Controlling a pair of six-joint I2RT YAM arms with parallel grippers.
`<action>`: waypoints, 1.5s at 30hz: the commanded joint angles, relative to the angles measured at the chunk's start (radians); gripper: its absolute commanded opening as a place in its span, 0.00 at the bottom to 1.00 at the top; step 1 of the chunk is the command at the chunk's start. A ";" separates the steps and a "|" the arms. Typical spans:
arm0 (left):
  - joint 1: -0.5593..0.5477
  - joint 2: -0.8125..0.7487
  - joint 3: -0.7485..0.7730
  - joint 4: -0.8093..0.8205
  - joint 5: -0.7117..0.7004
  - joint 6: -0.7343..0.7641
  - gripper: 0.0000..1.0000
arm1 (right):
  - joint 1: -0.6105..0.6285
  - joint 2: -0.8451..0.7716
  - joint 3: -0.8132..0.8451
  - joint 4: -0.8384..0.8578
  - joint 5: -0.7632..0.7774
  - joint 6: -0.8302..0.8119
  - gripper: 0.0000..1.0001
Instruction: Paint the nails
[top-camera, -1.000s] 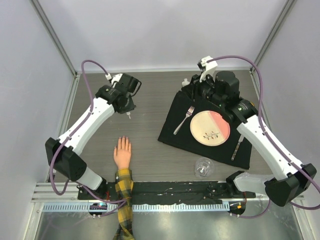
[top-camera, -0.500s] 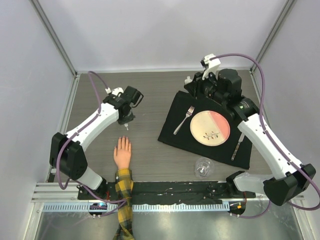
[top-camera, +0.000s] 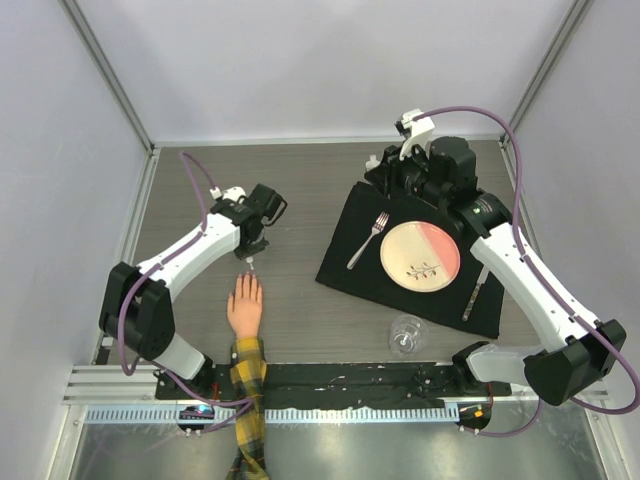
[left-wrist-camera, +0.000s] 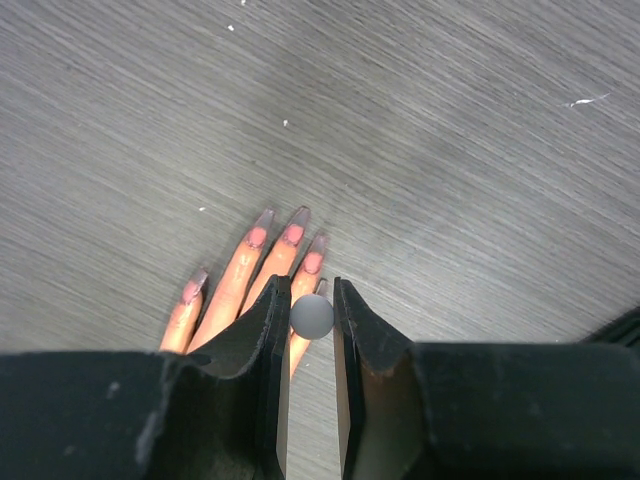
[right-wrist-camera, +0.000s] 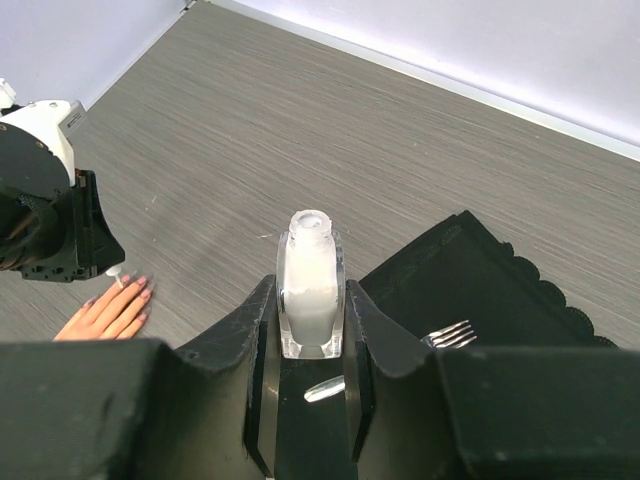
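The peach fake hand (top-camera: 244, 305) lies palm down near the front, its plaid sleeve (top-camera: 248, 385) toward the arm bases. In the left wrist view its nails (left-wrist-camera: 293, 234) look pinkish with pale tips. My left gripper (top-camera: 250, 254) is shut on a grey round-topped polish brush cap (left-wrist-camera: 311, 315) and hovers just over the fingertips (left-wrist-camera: 313, 262). I cannot see whether the brush tip touches a nail. My right gripper (right-wrist-camera: 311, 283) is shut on an uncapped clear bottle of white polish (right-wrist-camera: 311, 290), held upright over the far corner of the black mat (top-camera: 385, 165).
A black placemat (top-camera: 345, 255) lies on the right with a cream-and-pink plate (top-camera: 420, 252), a fork (top-camera: 367, 240) and a knife (top-camera: 473, 295). A clear glass (top-camera: 405, 333) stands at the mat's near edge. Grey walls close in the table.
My left gripper has moved toward me with the brush, from the middle of the table down to the fake hand's fingertips. The right gripper has stayed put with the bottle.
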 joint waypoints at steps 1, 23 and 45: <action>0.005 0.017 -0.010 0.062 -0.045 -0.011 0.00 | -0.008 -0.013 0.023 0.048 -0.014 0.003 0.00; 0.019 0.113 -0.013 0.087 -0.025 -0.017 0.00 | -0.018 0.008 0.027 0.048 -0.022 -0.002 0.00; 0.035 0.144 -0.026 0.062 -0.002 -0.051 0.00 | -0.025 0.025 0.024 0.051 -0.036 -0.003 0.00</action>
